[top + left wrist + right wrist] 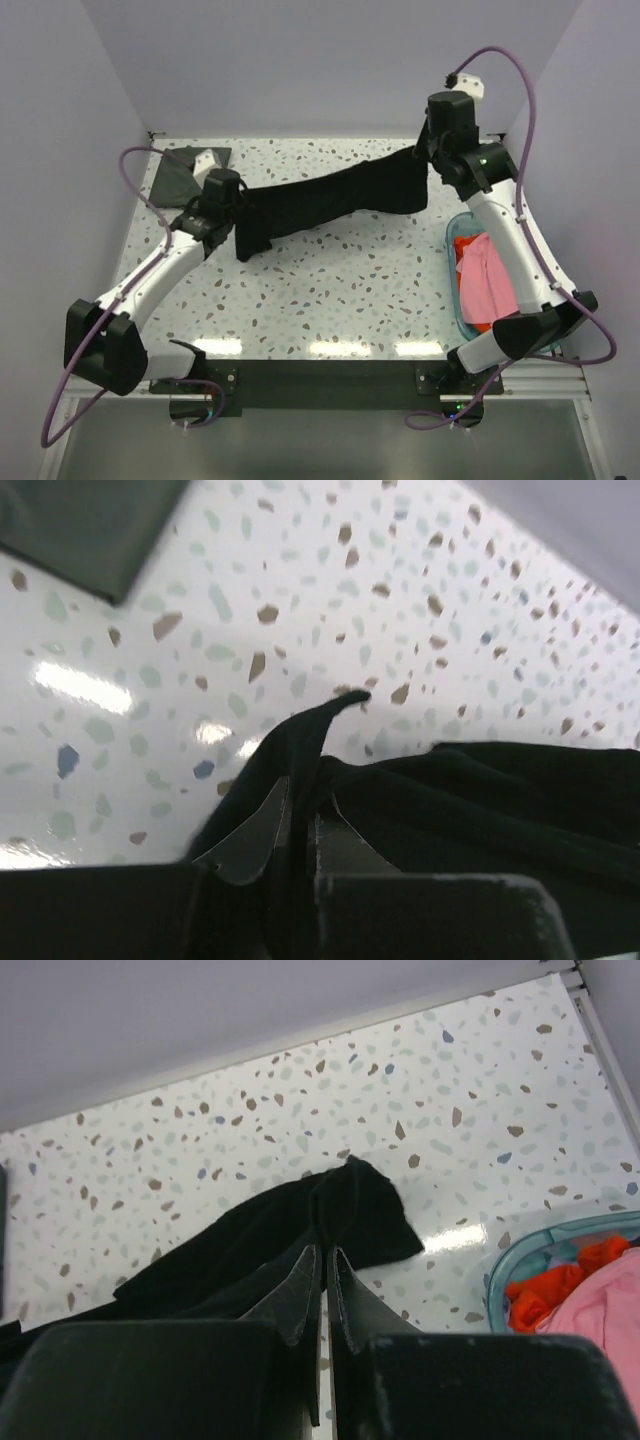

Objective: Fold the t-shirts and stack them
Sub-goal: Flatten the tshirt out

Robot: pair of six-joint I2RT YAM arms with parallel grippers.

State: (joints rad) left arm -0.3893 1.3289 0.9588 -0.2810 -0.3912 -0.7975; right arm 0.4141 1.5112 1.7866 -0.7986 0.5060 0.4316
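The large black t-shirt point(330, 200) hangs stretched as a long band between my two grippers, above the speckled table. My left gripper point(238, 212) is shut on its left end, where cloth droops down. In the left wrist view the gripper point(303, 795) pinches a fold of the black shirt point(480, 800). My right gripper point(425, 160) is shut on the right end. In the right wrist view the gripper point(325, 1252) clamps the black cloth point(350, 1210). A dark grey folded shirt point(185, 172) lies at the back left corner.
A clear teal bin point(450, 260) at the right holds a pink shirt point(485, 280) and an orange one point(466, 247). It also shows in the right wrist view point(520, 1260). Walls close the back and sides. The grey shirt's corner shows in the left wrist view point(90, 525).
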